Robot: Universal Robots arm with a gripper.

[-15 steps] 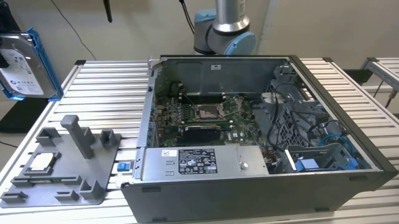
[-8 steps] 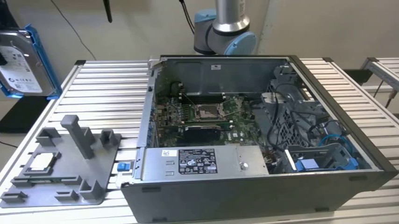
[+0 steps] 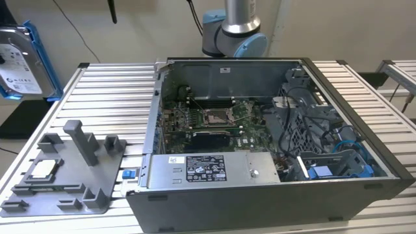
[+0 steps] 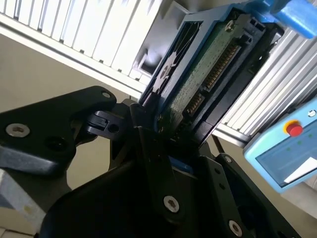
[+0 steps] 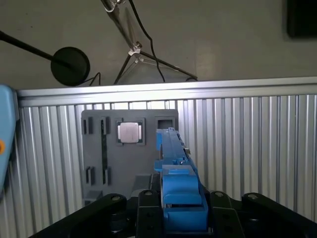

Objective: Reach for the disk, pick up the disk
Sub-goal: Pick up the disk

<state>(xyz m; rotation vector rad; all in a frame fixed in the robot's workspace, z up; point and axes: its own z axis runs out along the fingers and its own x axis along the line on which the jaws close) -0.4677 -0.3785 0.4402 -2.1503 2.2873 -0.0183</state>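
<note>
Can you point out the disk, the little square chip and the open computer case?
disk (image 3: 19, 66): exterior view, its white label.
square chip (image 5: 130, 132): first wrist view, its pale top.
computer case (image 3: 247, 209): exterior view, its dark near wall.
</note>
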